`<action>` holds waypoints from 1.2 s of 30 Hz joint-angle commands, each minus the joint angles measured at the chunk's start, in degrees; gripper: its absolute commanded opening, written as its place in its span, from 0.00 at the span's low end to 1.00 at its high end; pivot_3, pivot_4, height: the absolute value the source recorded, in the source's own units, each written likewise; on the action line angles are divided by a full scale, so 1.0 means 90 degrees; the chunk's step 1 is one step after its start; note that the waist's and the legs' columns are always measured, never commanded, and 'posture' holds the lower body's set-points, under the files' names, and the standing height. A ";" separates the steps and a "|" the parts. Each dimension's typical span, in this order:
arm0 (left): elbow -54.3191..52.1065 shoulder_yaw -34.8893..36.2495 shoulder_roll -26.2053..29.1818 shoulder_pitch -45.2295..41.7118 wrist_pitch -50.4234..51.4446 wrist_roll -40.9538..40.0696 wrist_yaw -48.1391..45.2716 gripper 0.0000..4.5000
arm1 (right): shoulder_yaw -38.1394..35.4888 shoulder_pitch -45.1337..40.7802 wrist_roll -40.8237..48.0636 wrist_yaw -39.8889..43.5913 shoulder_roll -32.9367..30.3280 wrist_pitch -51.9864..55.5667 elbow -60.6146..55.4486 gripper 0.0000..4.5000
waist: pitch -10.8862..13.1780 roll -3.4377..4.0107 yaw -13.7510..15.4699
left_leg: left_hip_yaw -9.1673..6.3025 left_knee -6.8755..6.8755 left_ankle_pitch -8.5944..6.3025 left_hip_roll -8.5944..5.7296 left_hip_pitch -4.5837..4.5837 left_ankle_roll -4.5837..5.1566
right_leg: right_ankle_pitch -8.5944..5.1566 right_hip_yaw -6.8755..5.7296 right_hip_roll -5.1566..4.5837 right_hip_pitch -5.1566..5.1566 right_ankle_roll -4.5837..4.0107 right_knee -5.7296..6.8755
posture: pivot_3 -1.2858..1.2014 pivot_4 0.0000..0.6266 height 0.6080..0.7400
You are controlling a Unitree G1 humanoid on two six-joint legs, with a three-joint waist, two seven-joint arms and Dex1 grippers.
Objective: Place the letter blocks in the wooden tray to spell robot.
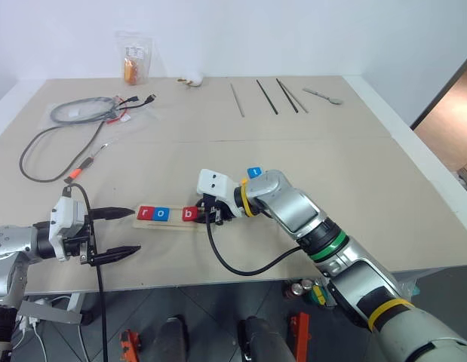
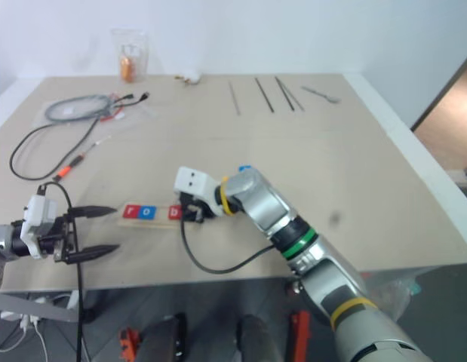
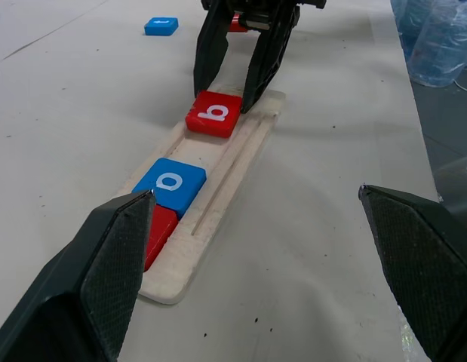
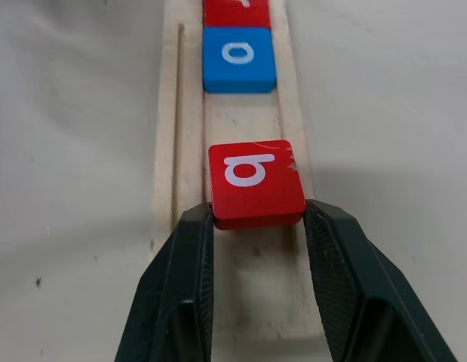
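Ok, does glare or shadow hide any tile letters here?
Right wrist view: b tile evenly lit, only a soft shadow beneath it on the wooden tray. Left wrist view: blue o tile readable, no glare. Left eye view: red r tile legible.

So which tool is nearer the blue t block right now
Right. The right tool sits by the tray's right end, just beside the blue t block; the left tool hangs open past the tray's left end.

The right gripper (image 2: 186, 213) reaches toward nine o'clock, jaws at the red b block (image 2: 175, 213) on the wooden tray (image 2: 161, 222), beside the o (image 2: 148, 213) and r (image 2: 131, 212).
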 commanded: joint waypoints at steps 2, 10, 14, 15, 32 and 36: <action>-0.0106 0.0054 -0.0012 0.0002 -0.0116 -0.0007 -0.0005 1.00 | -0.0049 -0.0322 -0.0085 0.0089 0.0176 -0.0156 0.0068 0.26 | 0.0000 -0.0001 0.0000 | 0.0000 0.0000 0.0000 0.0000 0.0000 0.0000 | 0.0000 -0.0001 0.0000 0.0000 0.0000 0.0000 | 0.52 0.24 1.00; -0.0060 0.0035 -0.0057 0.0051 -0.0188 0.0019 -0.0011 1.00 | -0.0083 -0.0527 -0.0176 0.0155 0.0401 -0.0290 0.0411 0.26 | -0.0001 -0.0002 -0.0001 | 0.0000 0.0000 0.0000 0.0000 0.0000 0.0000 | 0.0000 -0.0001 0.0000 0.0000 -0.0001 0.0001 | 0.52 0.24 1.00; -0.0065 0.0042 -0.0082 0.0066 -0.0196 0.0033 0.0004 1.00 | -0.0069 -0.0535 -0.0243 0.0169 0.0483 -0.0349 0.0511 0.26 | -0.0001 -0.0002 -0.0002 | 0.0000 0.0000 0.0000 0.0001 -0.0001 0.0000 | 0.0000 -0.0001 0.0000 -0.0001 -0.0001 0.0002 | 0.52 0.24 1.00; -0.0068 0.0039 -0.0091 0.0072 -0.0200 0.0039 0.0008 1.00 | -0.0071 -0.0544 -0.0256 0.0166 0.0508 -0.0367 0.0553 0.26 | -0.0001 -0.0002 -0.0002 | 0.0000 0.0000 0.0000 0.0001 -0.0001 0.0000 | 0.0000 -0.0001 0.0000 -0.0001 -0.0001 0.0002 | 0.52 0.24 1.00; -0.0175 0.0040 -0.0121 0.0165 -0.0177 0.0053 0.0038 1.00 | -0.0104 -0.0641 -0.0429 0.0215 0.0846 -0.0581 0.0966 0.26 | -0.0001 -0.0002 -0.0005 | -0.0001 0.0001 0.0000 0.0003 0.0000 0.0000 | -0.0001 -0.0001 0.0003 -0.0006 -0.0004 0.0015 | 0.52 0.24 1.00; -0.0184 0.0043 -0.0117 0.0168 -0.0171 0.0050 0.0044 1.00 | -0.0117 -0.0644 -0.0440 0.0218 0.0870 -0.0619 0.1033 0.26 | -0.0001 -0.0002 -0.0005 | -0.0001 0.0001 0.0000 0.0004 0.0000 0.0000 | -0.0001 -0.0001 0.0003 -0.0007 -0.0004 0.0016 | 0.52 0.24 1.00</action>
